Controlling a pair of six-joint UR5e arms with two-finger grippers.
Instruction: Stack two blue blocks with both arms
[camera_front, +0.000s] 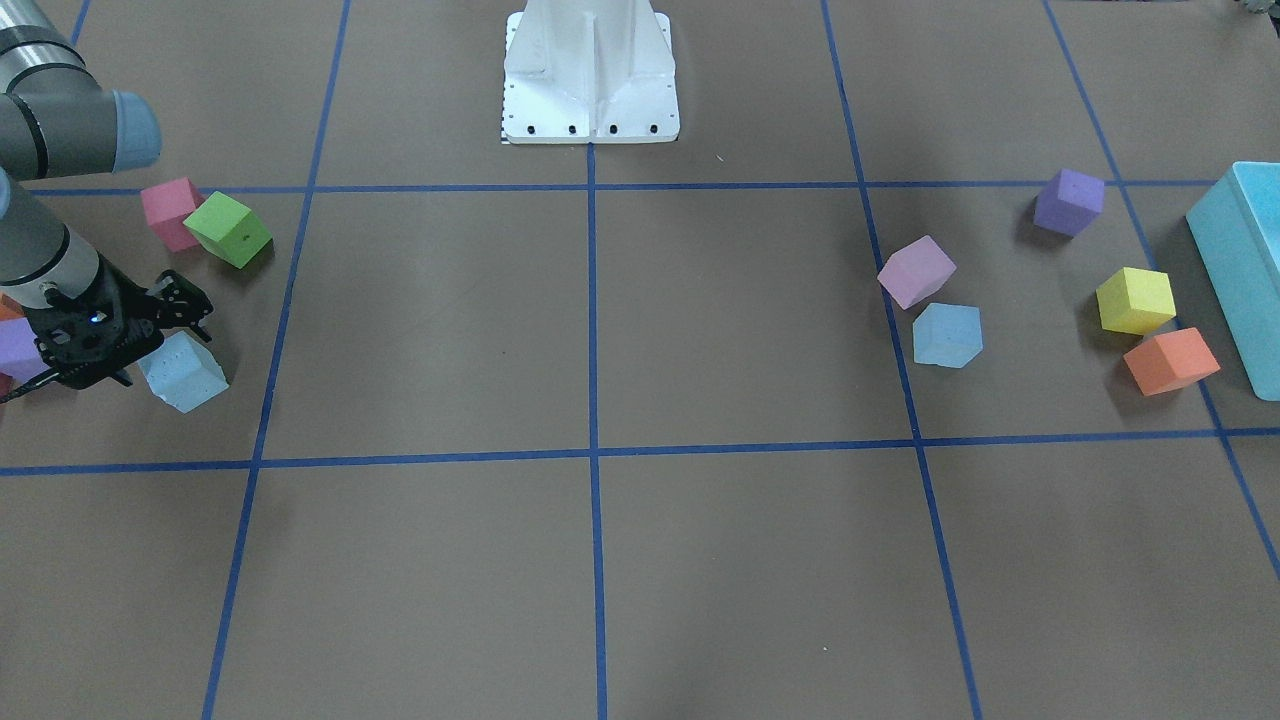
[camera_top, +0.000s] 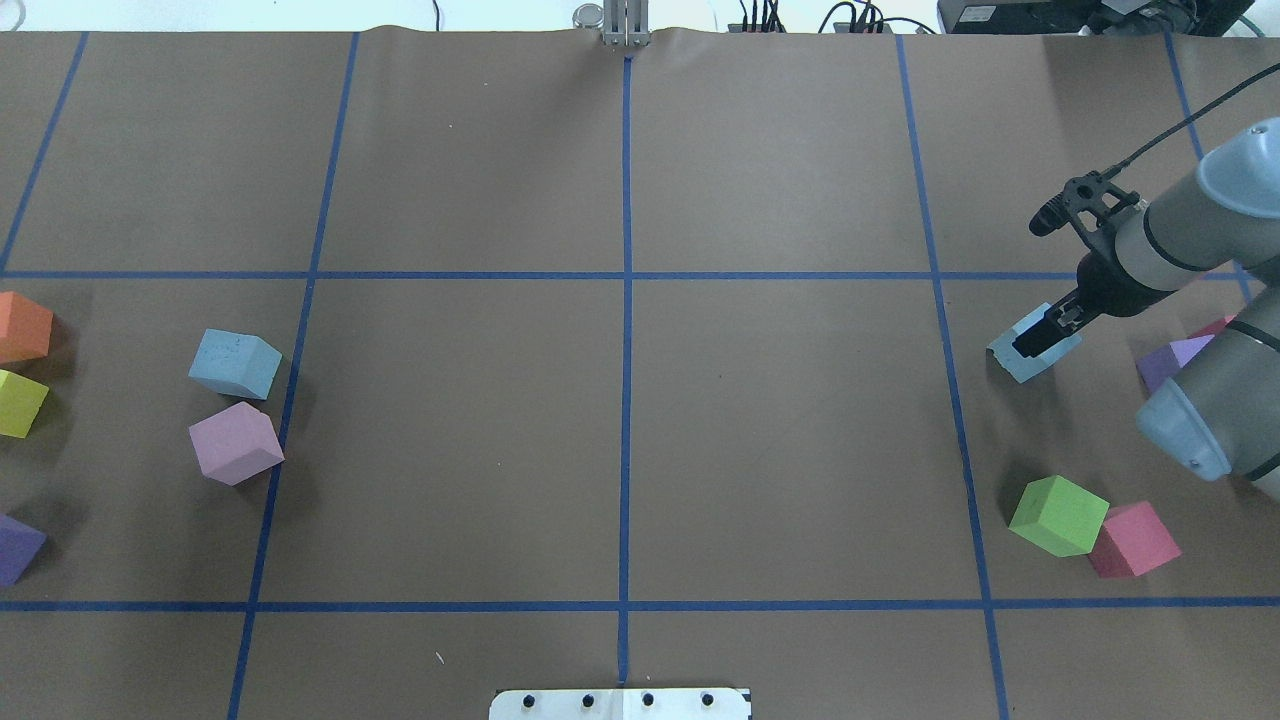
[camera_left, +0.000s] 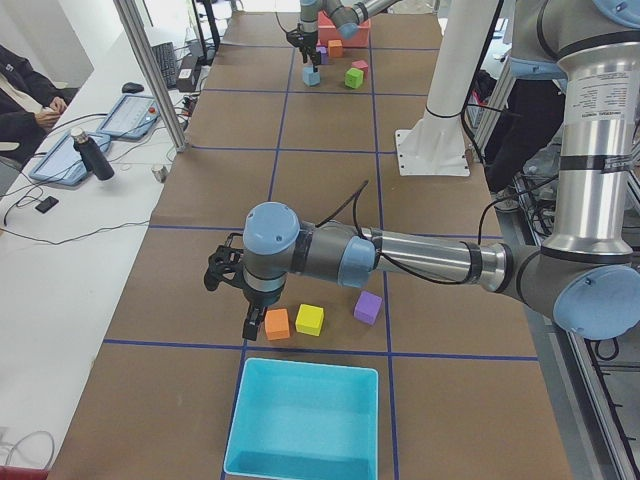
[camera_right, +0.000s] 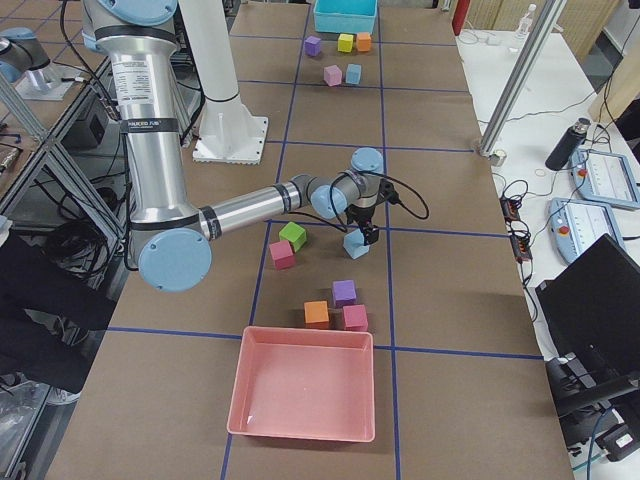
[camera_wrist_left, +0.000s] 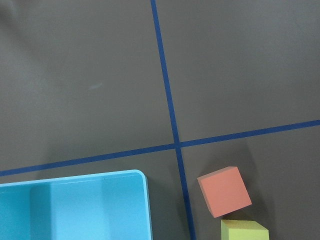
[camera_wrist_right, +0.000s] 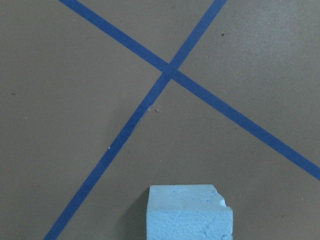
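One pale blue block (camera_top: 1030, 358) sits below the fingers of my right gripper (camera_top: 1043, 336), which is open. The block is tilted, on the table, and also shows in the front view (camera_front: 185, 373) and at the bottom of the right wrist view (camera_wrist_right: 190, 212). The other blue block (camera_top: 235, 363) lies free at the left, next to a lilac cube (camera_top: 236, 443). My left gripper (camera_left: 250, 327) shows only in the left side view, high above the table. I cannot tell whether it is open or shut.
A teal box (camera_front: 1245, 260) stands at the left arm's end, with orange (camera_top: 22, 327), yellow (camera_top: 18, 403) and purple (camera_top: 18, 548) cubes near it. Green (camera_top: 1058, 515) and pink (camera_top: 1133, 540) cubes lie near the right arm. A pink tray (camera_right: 305, 390) sits at that end.
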